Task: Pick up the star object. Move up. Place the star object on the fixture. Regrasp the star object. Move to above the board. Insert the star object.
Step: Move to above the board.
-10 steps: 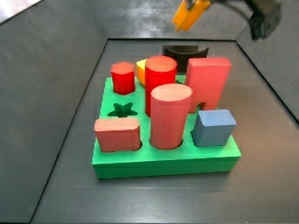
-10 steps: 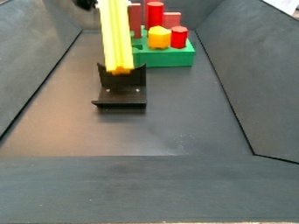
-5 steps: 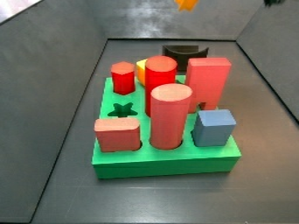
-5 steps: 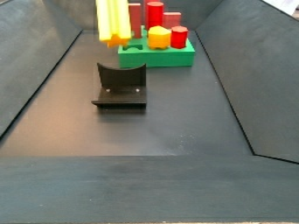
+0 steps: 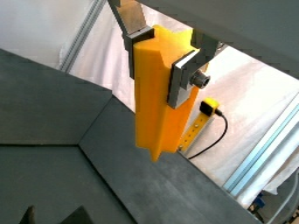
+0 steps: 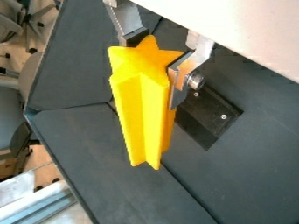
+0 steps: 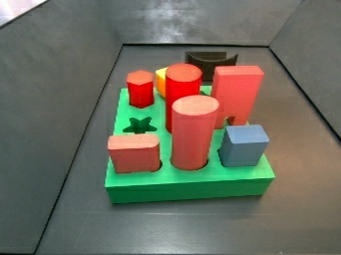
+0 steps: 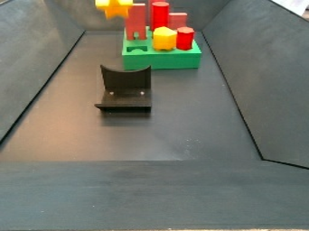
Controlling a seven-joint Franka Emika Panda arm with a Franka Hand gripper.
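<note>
Risen since half a second ago: the star object (image 8: 116,5) now shows only as a yellow tip at the upper edge of a side view, where a long stretch of it hung before, and it has left the side view facing the board (image 7: 190,185) altogether. Gripper (image 5: 162,54) is out of frame in both side views; only both wrist views show it, clamped on the star object (image 5: 158,96), silver fingers (image 5: 184,76) pressing its upper part from two sides, the long yellow-orange body hanging down below the pads. Wrist view (image 6: 155,66) shows the star-shaped cross-section at the top between the fingers (image 6: 183,72), which the other wrist shot gives only edge-on. Fixture (image 8: 125,89) sits on the dark floor well below and apart from the gripper, empty, notch up; it also appears past the held star in a wrist view (image 6: 211,120) and behind the pegs in a side view (image 7: 208,58). Board (image 8: 163,60) lies beyond the fixture, with the dark star-shaped hole (image 7: 138,126) visible only in the side view facing the board, unfilled, beside the red pegs (image 7: 193,131) and the blue peg (image 7: 244,143)
</note>
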